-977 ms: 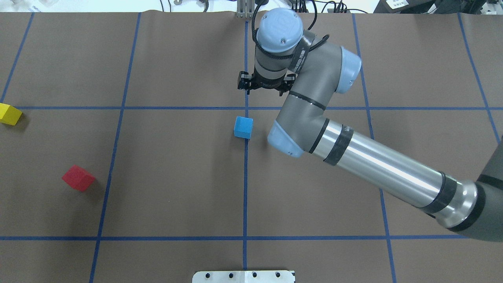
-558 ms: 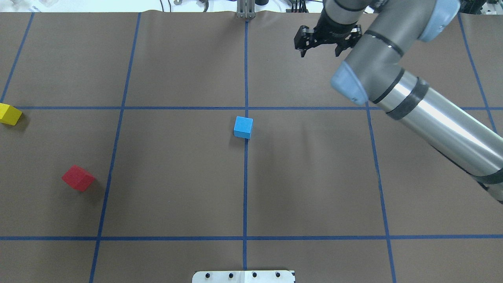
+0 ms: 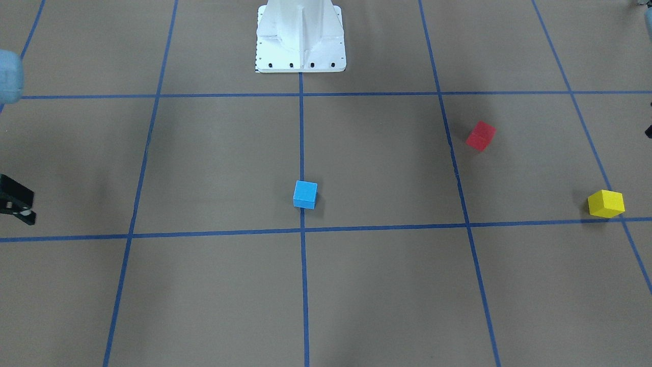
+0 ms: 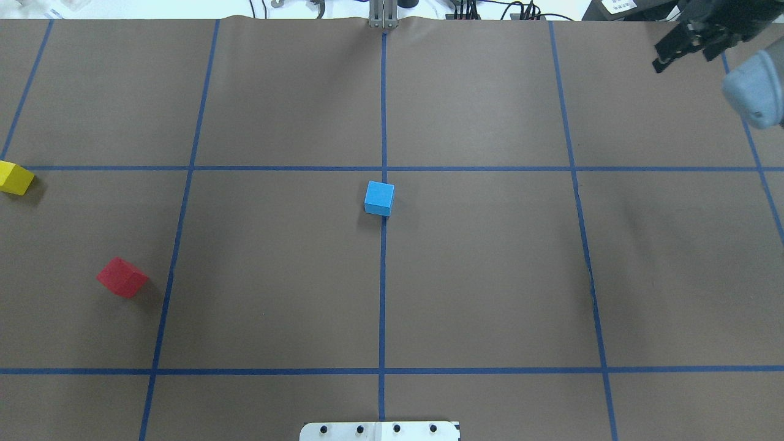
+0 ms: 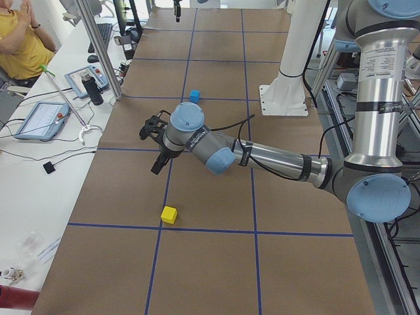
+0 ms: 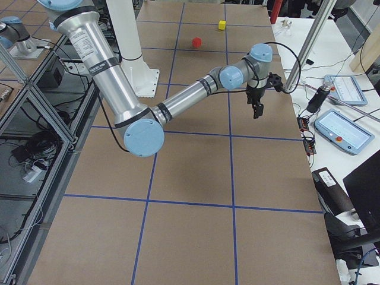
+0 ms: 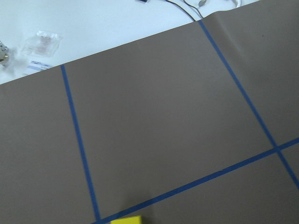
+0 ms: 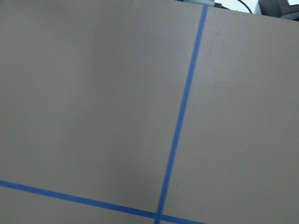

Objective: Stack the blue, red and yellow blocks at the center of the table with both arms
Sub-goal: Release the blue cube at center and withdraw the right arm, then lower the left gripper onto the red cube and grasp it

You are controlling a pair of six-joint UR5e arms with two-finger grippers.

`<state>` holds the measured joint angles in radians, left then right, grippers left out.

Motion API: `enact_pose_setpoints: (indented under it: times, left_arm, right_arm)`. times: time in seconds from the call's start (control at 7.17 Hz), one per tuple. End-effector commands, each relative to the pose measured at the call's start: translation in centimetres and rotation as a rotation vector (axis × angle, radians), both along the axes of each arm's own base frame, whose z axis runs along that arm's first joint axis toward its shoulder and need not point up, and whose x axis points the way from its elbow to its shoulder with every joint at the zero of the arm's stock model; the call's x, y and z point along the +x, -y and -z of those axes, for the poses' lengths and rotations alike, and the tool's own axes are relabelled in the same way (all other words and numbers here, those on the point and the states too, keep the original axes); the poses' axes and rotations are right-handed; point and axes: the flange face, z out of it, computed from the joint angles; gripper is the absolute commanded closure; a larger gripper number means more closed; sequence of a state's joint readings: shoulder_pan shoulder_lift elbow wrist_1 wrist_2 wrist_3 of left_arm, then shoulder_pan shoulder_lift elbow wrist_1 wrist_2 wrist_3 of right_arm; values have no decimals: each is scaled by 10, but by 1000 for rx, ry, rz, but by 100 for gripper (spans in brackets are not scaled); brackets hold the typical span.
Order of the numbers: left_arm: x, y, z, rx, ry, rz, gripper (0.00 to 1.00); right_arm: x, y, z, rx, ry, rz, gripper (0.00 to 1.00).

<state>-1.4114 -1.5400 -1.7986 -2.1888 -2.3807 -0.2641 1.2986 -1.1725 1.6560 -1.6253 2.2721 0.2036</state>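
The blue block [image 4: 379, 198] stands alone at the table's centre, on the middle tape line; it also shows in the front view [image 3: 305, 194]. The red block [image 4: 122, 277] lies at the near left, and the yellow block [image 4: 15, 177] at the far left edge. My right gripper [image 4: 681, 52] hangs open and empty over the far right corner, well away from all blocks. My left gripper [image 5: 152, 149] hovers above the table a little beyond the yellow block [image 5: 169, 214]; it is open. The left wrist view catches the yellow block's top [image 7: 126, 220] at its bottom edge.
The white robot base plate [image 4: 380, 430] sits at the near middle edge. Blue tape lines divide the brown table cover. A side bench with tablets [image 5: 42, 118] and a person [image 5: 20, 39] lies beyond the table's far edge.
My right arm has swung from just behind the blue block out to the far right corner, gripper still open. The three blocks have not moved.
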Motion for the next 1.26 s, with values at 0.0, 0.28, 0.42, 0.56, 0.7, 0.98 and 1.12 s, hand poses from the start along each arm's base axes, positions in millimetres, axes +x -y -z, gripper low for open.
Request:
enact_pose_setpoints:
  times: [0.0, 0.28, 0.42, 0.56, 0.7, 0.98, 1.12]
  left_arm:
    - [89, -25, 18, -33, -76, -129, 0]
    - [149, -54, 28, -35, -28, -158, 0]
    - [173, -66, 38, -24, -30, -197, 0]
    - [187, -83, 43, -33, -36, -228, 0]
    - [213, -96, 49, -41, -22, -223, 0]
    - [262, -123, 59, -80, 68, -226, 0]
    - [266, -128, 54, -75, 112, -260, 0]
  right_arm:
    - [111, -41, -98, 39, -25, 56, 0]
    - [160, -84, -160, -4, -42, 35, 0]
    - [171, -113, -194, -39, -60, 41, 0]
    - [176, -139, -230, -106, -92, 37, 0]
    - [183, -147, -242, -123, -158, 30, 0]
    - [184, -149, -245, -134, -164, 22, 0]
    - [184, -149, -245, -134, -163, 22, 0]
